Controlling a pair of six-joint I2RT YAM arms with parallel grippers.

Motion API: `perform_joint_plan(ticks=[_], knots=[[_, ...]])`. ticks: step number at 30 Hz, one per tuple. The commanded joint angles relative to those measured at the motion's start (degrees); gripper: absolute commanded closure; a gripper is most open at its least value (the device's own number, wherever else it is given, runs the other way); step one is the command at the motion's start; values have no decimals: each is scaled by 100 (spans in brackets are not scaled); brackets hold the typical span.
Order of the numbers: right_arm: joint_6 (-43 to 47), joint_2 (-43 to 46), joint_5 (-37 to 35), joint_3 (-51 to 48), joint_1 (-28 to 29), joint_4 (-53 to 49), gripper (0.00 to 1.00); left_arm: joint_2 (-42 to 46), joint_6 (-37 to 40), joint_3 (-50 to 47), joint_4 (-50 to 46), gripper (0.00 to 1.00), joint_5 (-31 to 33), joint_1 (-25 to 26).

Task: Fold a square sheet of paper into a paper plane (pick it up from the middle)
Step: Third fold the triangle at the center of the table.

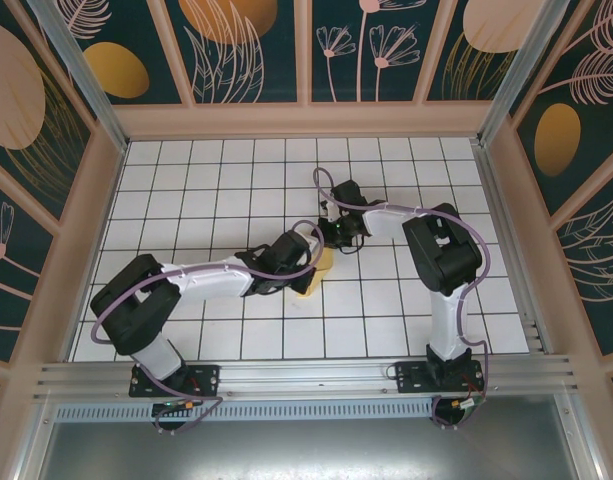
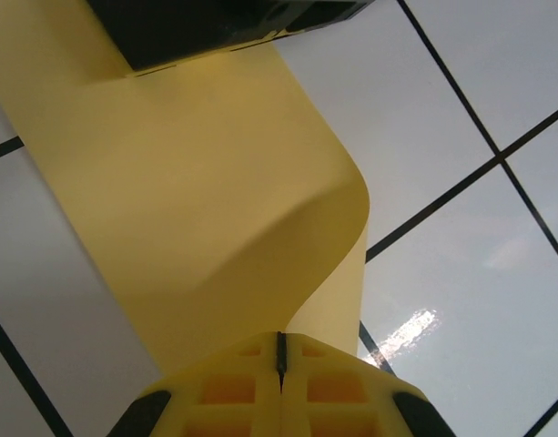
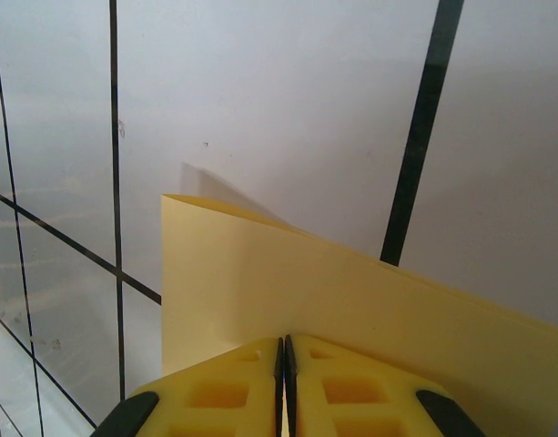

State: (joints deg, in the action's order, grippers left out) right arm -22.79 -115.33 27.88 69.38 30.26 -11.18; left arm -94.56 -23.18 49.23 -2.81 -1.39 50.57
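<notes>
Left gripper (image 2: pixel 280 362) and right gripper (image 3: pixel 285 350) are both at the yellow sheet of paper (image 2: pixel 197 209) near the middle of the table (image 1: pixel 206 180).

The fingers of the left gripper are pressed together on one edge of the sheet, which bends away from them in a soft curve. The right gripper is slightly open on another edge, where two layers lie one over the other. From above, the two grippers meet close together and the paper is partly hidden under them, well apart from every table edge.
</notes>
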Motion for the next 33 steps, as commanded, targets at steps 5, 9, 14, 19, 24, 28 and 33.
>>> perform_joint_plan(ticks=[5,9,14,19,24,28,33], knots=[[80,-60,-142,-21,76,-271,87,-204,-38,255,-307,100,636,-34],[86,-46,-151,-30,76,-279,87,-254,-46,315,-391,100,709,-35],[56,-4,-160,-72,76,-253,87,-328,-21,405,-481,100,824,-44],[46,-5,-151,-92,76,-238,87,-497,30,441,-490,100,955,-39],[29,22,-151,-126,76,-218,87,-548,53,484,-520,100,1029,-50],[-2,45,-142,-153,76,-192,87,-618,67,555,-513,100,1082,-53],[-41,89,-151,-199,76,-157,87,-656,63,526,-480,100,1079,-56]])
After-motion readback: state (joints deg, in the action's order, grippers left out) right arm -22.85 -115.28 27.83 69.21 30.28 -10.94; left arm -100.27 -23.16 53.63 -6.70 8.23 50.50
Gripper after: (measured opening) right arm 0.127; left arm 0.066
